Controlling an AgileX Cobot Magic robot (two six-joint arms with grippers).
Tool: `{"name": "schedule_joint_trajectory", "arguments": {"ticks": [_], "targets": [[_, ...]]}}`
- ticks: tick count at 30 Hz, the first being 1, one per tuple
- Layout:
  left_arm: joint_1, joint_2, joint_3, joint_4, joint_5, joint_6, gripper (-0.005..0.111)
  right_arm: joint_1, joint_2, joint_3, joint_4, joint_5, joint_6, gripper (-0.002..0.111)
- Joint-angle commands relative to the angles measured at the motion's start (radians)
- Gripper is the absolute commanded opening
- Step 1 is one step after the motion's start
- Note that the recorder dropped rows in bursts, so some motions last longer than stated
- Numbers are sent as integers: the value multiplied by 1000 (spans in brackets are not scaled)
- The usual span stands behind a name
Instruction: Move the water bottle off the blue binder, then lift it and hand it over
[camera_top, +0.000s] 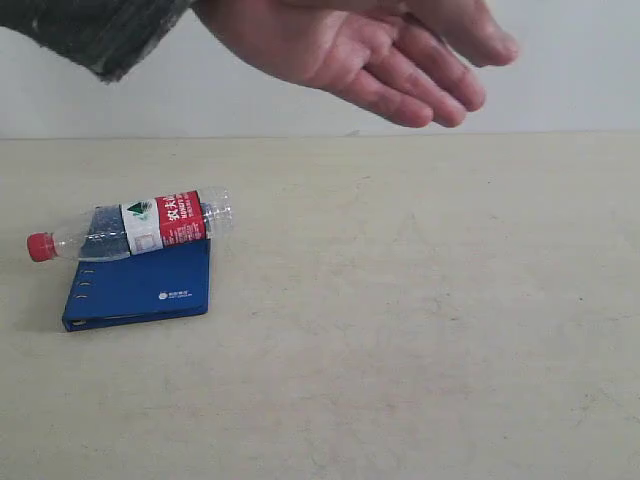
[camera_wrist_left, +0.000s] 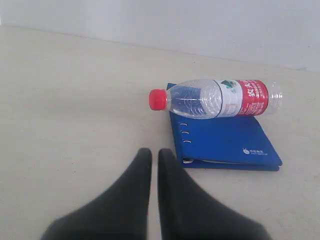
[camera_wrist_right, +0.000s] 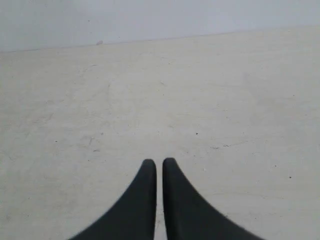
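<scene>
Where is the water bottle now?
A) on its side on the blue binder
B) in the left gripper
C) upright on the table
A: the water bottle lies on its side across the blue binder, with one end overhanging its edge.

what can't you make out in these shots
Water bottle label print: too small, exterior and left wrist views.
Blue binder far edge: mostly behind the bottle; logo too small to read.
Hand: its arm is cut off by the exterior view's top edge.
Robot arms: absent from exterior view; wrist views show only shut jaws, cut by the frame edge.
</scene>
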Motion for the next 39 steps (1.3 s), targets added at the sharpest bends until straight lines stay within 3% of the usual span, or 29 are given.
{"name": "schedule_joint_trajectory", "arguments": {"ticks": [1,5,9,14,19,24,28,33,34,38,39], "targets": [[-4,-3,0,-6,1,0,4,2,-5,-3,2,-8,-2,3],[-4,-3,0,-6,1,0,4,2,-5,-3,-52,-38,-46,3],[-4,-3,0,-6,1,0,4,2,-5,-3,-129,-179,-83,3],[-4,-3,0,-6,1,0,4,2,-5,-3,129,-389,158,3],[-4,-3,0,-6,1,0,4,2,-5,-3,138,-659,191,3],[-4,-3,0,-6,1,0,4,2,-5,-3,187,-810,216,3],[-4,-3,0,-6,1,0,4,2,-5,-3,183,-796,534,3],[-4,-3,0,-6,1,0,4,2,52,-79,-347,-817,828,3],[-4,-3,0,-6,1,0,4,2,124,-123,-540,-854,945,3],[-4,-3,0,-6,1,0,4,2,494,-347,-1279,-1207,1378,3],[-4,-3,0,-6,1,0,4,2,584,-390,-1390,-1291,1419,3]]}}
